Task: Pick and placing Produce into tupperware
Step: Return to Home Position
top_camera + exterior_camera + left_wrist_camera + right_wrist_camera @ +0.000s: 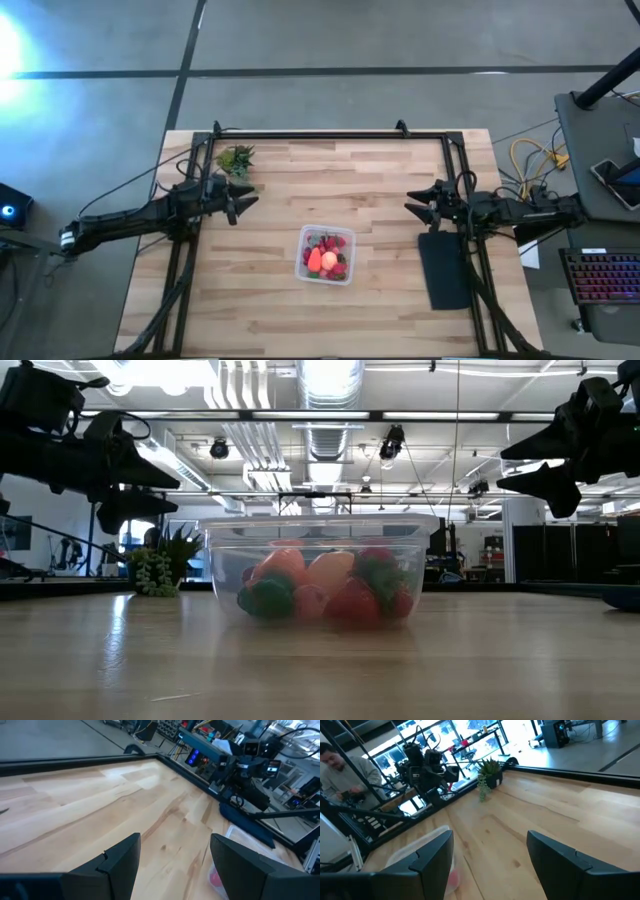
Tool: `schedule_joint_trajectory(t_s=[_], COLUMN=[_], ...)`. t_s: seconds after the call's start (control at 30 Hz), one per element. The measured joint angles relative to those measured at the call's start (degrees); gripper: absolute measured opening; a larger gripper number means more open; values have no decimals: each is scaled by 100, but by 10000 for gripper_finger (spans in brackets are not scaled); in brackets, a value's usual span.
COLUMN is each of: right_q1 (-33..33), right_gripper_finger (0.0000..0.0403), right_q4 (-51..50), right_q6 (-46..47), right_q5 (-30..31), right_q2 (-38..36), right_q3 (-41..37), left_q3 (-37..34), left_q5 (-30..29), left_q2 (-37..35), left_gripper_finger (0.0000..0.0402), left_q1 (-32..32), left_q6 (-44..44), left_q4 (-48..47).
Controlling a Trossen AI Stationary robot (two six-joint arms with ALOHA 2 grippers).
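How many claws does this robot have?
2. The left claw hangs open near the leafy clump; the right claw hangs open beside the black pad. Neither holds anything.

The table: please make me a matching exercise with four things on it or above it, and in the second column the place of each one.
Column one:
1. leafy clump
2. clear container
3. black pad
4. left gripper

Column two:
A. middle of the table, holding strawberries
B. right side, by the right gripper
C. near a corner, left side
D. above the left side, open and empty

Pairs: 1-C, 2-A, 3-B, 4-D.
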Motion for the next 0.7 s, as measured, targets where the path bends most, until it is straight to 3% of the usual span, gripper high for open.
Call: schedule_joint_trajectory(t_s=[0.7], right_q1=[0], right_gripper_finger=[244], right_q4=[0], right_q6=[0], right_q5=[-2], right_q2=[0], right_q3=[0], left_q3=[-50], left_q5=[6], left_q2=[16], left_gripper_finger=[226], left_q1=[3], left_q6=[1], left_q4=[95])
